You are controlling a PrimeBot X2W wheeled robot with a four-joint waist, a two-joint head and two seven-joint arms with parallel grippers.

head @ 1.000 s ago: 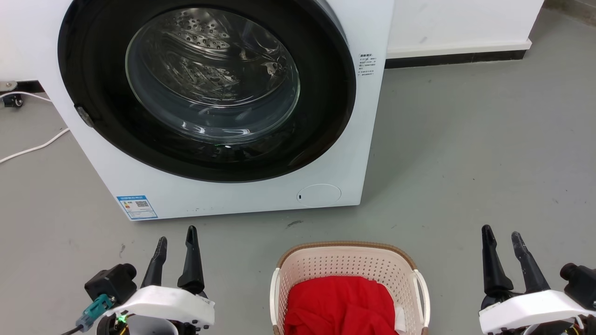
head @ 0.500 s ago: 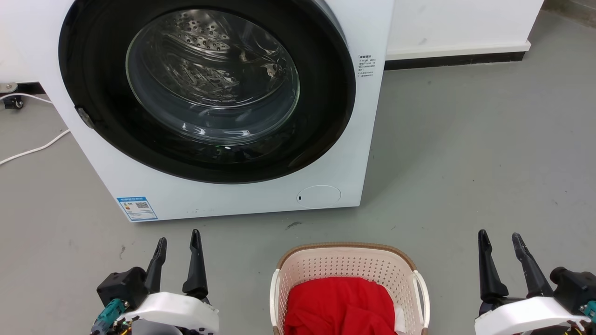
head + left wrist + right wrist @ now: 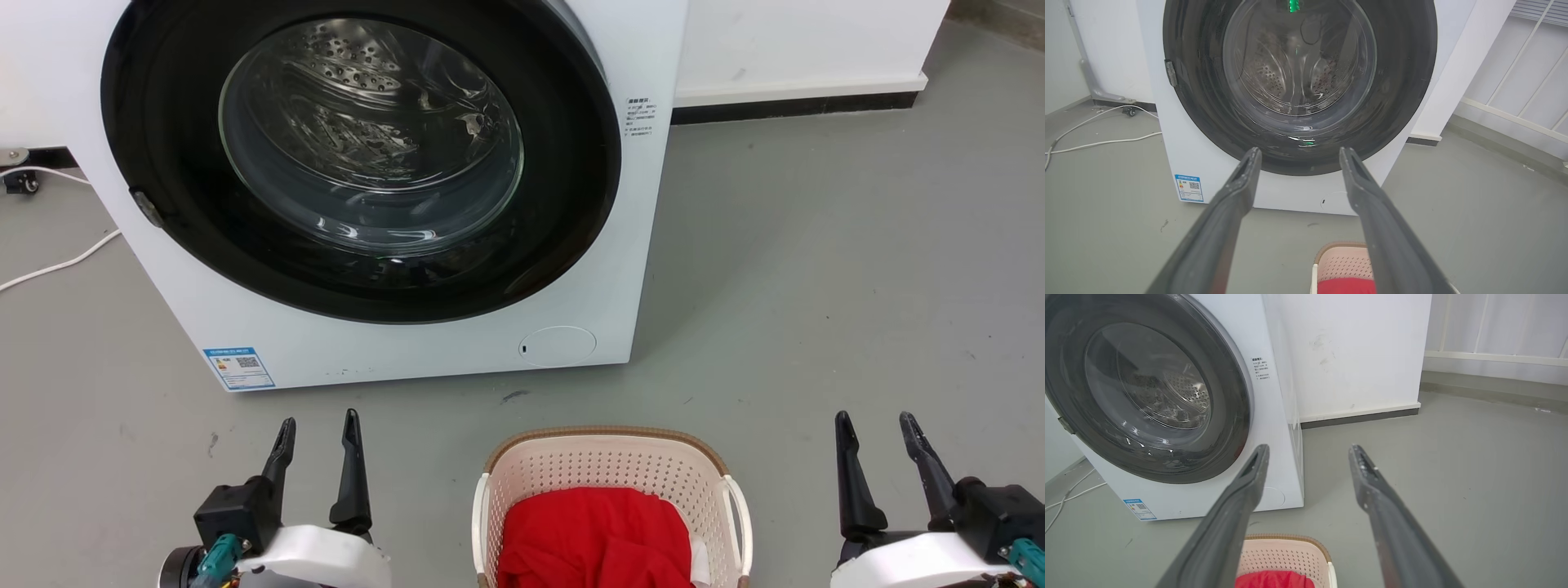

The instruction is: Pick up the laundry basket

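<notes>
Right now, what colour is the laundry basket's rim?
Brown, woven-look; the laundry basket rim shows best in the head view.

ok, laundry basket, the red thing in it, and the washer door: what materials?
Laundry basket: looks like moulded plastic, matte cream, walls punched with regular holes; brown rim has a woven look, probably plastic too.
Red cloth: soft fabric, it folds and slumps.
Washer door: clear glass or plastic window, glossy reflections, in a dark ring.
</notes>
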